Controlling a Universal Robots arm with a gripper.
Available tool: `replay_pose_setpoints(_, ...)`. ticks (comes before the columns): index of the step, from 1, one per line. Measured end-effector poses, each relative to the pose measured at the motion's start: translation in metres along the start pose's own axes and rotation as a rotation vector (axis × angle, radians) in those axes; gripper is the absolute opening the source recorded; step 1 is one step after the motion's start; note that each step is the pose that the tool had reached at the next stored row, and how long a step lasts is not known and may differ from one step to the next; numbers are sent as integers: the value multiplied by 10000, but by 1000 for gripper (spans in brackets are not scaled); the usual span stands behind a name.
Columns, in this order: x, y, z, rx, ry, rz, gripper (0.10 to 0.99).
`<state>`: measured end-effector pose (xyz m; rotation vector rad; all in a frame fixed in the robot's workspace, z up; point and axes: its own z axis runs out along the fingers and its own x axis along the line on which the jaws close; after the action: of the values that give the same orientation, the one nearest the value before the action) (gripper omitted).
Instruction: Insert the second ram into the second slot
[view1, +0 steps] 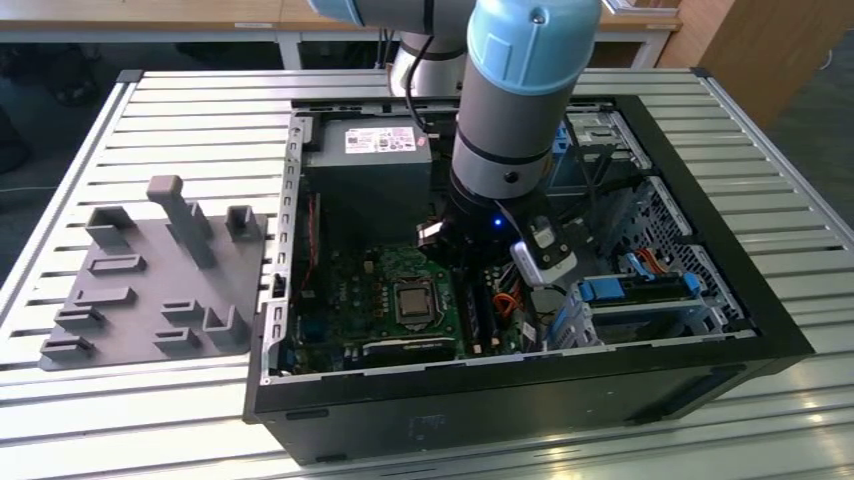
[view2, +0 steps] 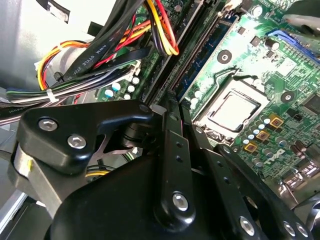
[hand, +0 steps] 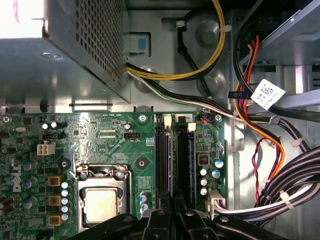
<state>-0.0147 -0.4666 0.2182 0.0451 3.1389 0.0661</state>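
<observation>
My claw (hand: 172, 202) hangs low inside the computer case (view1: 534, 400), right over the two memory slots (hand: 162, 155). It is together or nearly so, but I cannot tell whether it is clamped on something. Just beyond it is what I take for the second ram (view2: 202, 52), a dark blue stick standing on edge in one slot, though it may be another stick. If it is the second ram, I judge it is in or nearly in, but I can't confirm it is fully seated. If not, the whole insertion is left. In the exterior view the processor socket (view1: 407, 300) lies at eight o'clock from my claw and the power supply box (view1: 360, 165) at eleven. The grey tray (view1: 134, 285) sits on the worktop (view1: 160, 110), farther out at nine.
</observation>
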Motion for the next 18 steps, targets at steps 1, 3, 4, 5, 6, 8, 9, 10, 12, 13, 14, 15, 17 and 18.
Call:
replay_pose_setpoints(1, 0, -2, 0, 0, 2, 0, 137)
replay_pose_setpoints(3, 0, -7, 0, 0, 8, 0, 137)
replay_pose_setpoints(4, 0, -10, 1, -1, 11, 0, 137)
replay_pose_setpoints(5, 0, -12, 2, -2, 14, 0, 137)
replay_pose_setpoints(6, 0, -12, 2, -1, 19, 0, 137)
replay_pose_setpoints(8, 0, -15, 2, 1, 29, -1, 137)
replay_pose_setpoints(9, 0, -15, 2, 1, 33, 0, 137)
replay_pose_setpoints(10, 0, -15, 3, 0, 38, 0, 137)
replay_pose_setpoints(12, 0, -15, 3, 1, 39, -1, 137)
replay_pose_setpoints(13, 0, -15, 3, 0, 39, 0, 137)
replay_pose_setpoints(14, 0, -15, 4, 0, 39, 0, 137)
replay_pose_setpoints(15, 0, -15, 8, -2, 38, -1, 137)
replay_pose_setpoints(17, 0, -16, 11, 1, 39, -10, 137)
replay_pose_setpoints(18, 0, -16, 13, 0, 39, -18, 137)
